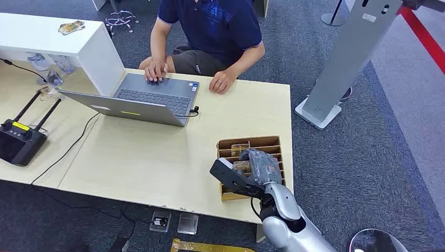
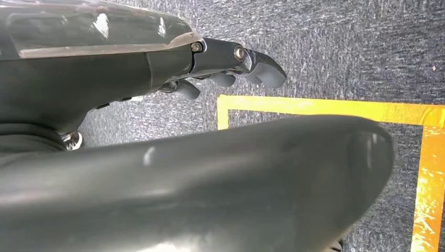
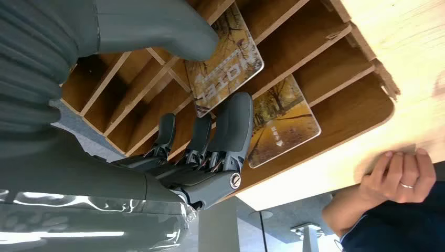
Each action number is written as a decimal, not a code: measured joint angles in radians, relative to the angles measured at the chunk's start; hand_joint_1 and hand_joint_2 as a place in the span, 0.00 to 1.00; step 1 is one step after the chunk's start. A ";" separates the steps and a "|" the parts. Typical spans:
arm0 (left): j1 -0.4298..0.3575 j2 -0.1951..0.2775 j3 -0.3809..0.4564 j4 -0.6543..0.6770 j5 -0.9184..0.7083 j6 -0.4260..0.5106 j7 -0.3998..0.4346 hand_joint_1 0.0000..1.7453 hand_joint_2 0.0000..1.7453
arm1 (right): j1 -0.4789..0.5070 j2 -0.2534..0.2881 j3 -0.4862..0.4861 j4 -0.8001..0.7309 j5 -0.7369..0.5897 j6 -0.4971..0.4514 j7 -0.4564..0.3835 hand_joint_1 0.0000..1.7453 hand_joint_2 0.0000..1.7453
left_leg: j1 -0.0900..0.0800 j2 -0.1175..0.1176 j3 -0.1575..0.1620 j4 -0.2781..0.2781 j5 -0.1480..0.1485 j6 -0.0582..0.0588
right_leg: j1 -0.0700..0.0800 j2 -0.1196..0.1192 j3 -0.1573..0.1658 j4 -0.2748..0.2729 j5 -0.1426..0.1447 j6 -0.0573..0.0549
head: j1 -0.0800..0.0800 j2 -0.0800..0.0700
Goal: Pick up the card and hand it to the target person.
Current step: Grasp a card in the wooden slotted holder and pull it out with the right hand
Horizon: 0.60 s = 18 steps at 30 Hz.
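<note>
A slotted wooden box stands near the table's front right corner, with picture cards upright in its slots. My right hand reaches down into it. In the right wrist view a card printed with an autumn scene sits between the thick thumb and the dark fingers of my right hand. Both lie close to the card's edges, and I see no firm grip. A second card stands one slot further on. The person sits across the table. My left hand hangs over the carpet, holding nothing.
An open laptop lies in front of the person, whose hand rests on the table edge. A black controller with antennas sits at the left, with a white shelf unit behind it. A grey stand rises to the right of the table.
</note>
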 joint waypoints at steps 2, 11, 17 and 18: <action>0.000 0.000 0.000 0.000 -0.003 -0.001 0.000 0.00 0.00 | 0.003 -0.001 -0.003 -0.001 0.000 0.000 0.000 0.51 1.00 | 0.000 0.000 0.000 0.000 0.000 0.000 | 0.000 0.000 0.000 0.000 0.000 0.000 | 0.000 0.000; -0.001 0.002 0.000 0.000 -0.009 -0.003 0.008 0.00 0.00 | 0.016 -0.009 -0.010 -0.005 0.000 -0.001 0.001 0.53 1.00 | 0.000 0.000 0.000 0.000 0.000 0.000 | 0.000 0.000 0.000 0.000 0.000 0.000 | 0.000 0.000; -0.001 0.002 0.000 0.000 -0.009 -0.003 0.010 0.00 0.00 | 0.020 -0.011 -0.011 -0.005 -0.001 -0.004 -0.001 0.54 1.00 | 0.000 0.000 0.000 0.000 0.000 0.000 | 0.000 0.000 0.000 0.000 0.000 0.000 | 0.000 0.000; -0.001 0.002 0.000 0.000 -0.009 -0.003 0.010 0.00 0.00 | 0.020 -0.011 -0.011 -0.005 -0.001 -0.005 -0.002 0.55 1.00 | 0.000 0.000 0.000 0.000 0.000 0.000 | 0.000 0.000 0.000 0.000 0.000 0.000 | 0.000 0.000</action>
